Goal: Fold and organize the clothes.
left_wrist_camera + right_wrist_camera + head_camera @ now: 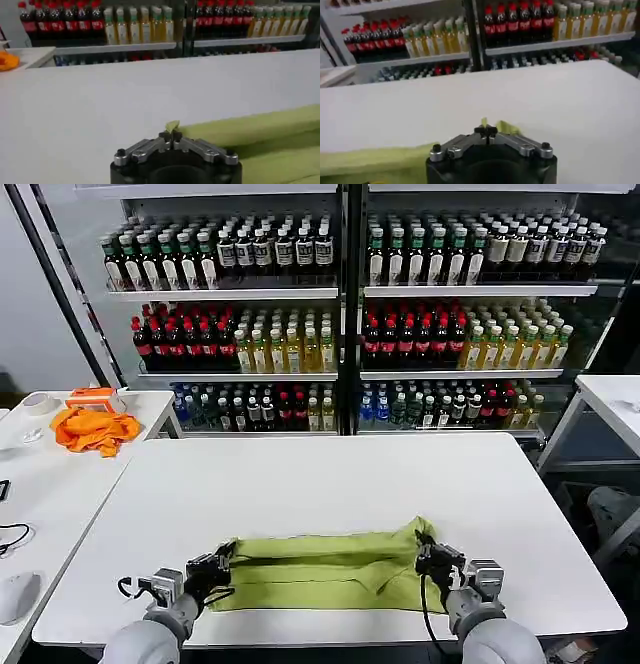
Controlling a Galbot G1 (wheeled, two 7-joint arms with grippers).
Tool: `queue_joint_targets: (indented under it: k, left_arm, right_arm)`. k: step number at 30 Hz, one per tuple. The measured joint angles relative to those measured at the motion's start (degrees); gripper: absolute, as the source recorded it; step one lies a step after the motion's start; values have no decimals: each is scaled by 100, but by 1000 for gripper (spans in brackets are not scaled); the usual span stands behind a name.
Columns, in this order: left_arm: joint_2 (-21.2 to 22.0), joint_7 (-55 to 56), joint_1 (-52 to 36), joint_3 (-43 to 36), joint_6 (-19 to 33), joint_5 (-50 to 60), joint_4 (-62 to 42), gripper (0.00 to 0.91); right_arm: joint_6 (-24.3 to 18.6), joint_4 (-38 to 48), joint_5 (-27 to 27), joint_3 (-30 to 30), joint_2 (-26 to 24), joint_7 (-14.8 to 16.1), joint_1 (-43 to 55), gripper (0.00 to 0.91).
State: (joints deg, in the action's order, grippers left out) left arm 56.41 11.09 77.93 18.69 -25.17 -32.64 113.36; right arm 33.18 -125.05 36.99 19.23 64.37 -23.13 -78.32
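The lime T-shirt (pixel 325 569) lies as a long folded band across the near part of the white table (pixel 320 484). My left gripper (pixel 222 554) is shut on the band's left end; a small lime tip (pixel 172 125) sticks out between its closed fingers. My right gripper (pixel 424 552) is shut on the right end, where a raised corner of cloth (pixel 420 529) stands up. In the right wrist view a sliver of lime cloth (pixel 483 122) pokes from the closed jaws of the right gripper (pixel 485 131). The shirt's print is hidden.
A bright orange cloth (pixel 93 429) and an orange box (pixel 95 397) lie on the side table at the left. Shelves of bottles (pixel 340 324) stand behind the table. Another white table (pixel 615 399) is at the right. A cable and a white object (pixel 15 596) lie on the left table.
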Motion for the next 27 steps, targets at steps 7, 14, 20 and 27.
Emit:
queue_joint_targets:
  k: [7,14,20,27]
  left_arm:
    - [73,4,69,7,16,180,-29,907]
    - [168,89,207,90,164,390,108,907]
    - [395,301,425,197,374,567,294,907]
    - [885,550,715,144,554,768,299,907]
  right_arm:
    - [-1,134,-165,-58,109,77,-27,907]
    - [-35,77,-324,-15,152,176,-142,907]
    - [-83,-163,-500,112,210,242,-371,907]
    - [-169,-365,-718,185,293,297,-715,907]
